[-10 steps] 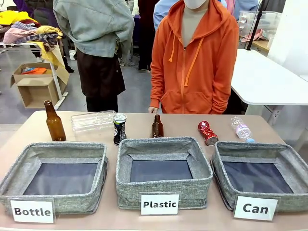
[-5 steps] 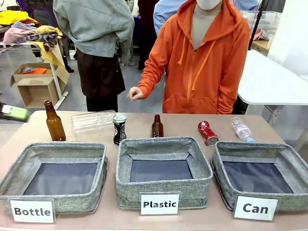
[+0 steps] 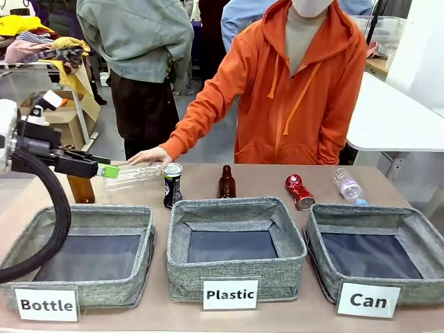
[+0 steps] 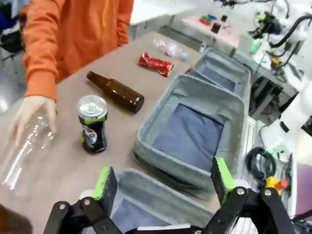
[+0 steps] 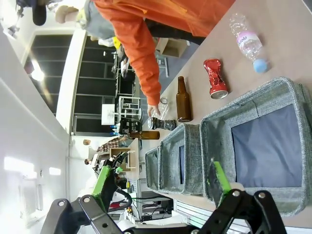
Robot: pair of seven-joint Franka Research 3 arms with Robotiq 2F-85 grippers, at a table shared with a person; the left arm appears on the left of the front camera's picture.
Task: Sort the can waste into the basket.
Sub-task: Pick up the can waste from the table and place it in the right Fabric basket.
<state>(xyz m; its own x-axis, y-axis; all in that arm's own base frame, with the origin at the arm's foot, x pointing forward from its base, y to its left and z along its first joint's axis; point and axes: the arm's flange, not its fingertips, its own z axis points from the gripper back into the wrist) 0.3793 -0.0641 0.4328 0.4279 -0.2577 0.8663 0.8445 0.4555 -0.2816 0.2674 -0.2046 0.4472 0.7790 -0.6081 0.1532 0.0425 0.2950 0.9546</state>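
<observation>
Front view: the left gripper hangs released, jaws apart and holding nothing, above the middle of the Bottle basket's far rim. Its black fingers cross in front of a tall brown bottle standing on the table. Just past its green tips a clear plastic bottle lies on its side under the person's hand, and the orange sleeve slants down to that hand. The black can stands upright just right of the clear plastic bottle, near the far left corner of the Plastic basket. A small brown bottle stands between it and the red can, which lies dented on its side, near the far left corner of the Can basket. A small clear bottle lies just right of the red can, near that basket's far rim. Bare tabletop shows between the small brown bottle and the red can, and behind the whole row up to the far edge. The three baskets sit side by side with narrow gaps, filling the near half of the table. In the right wrist view the right gripper is spread wide and holds nothing, with the Can basket's dark floor beyond its fingers.
</observation>
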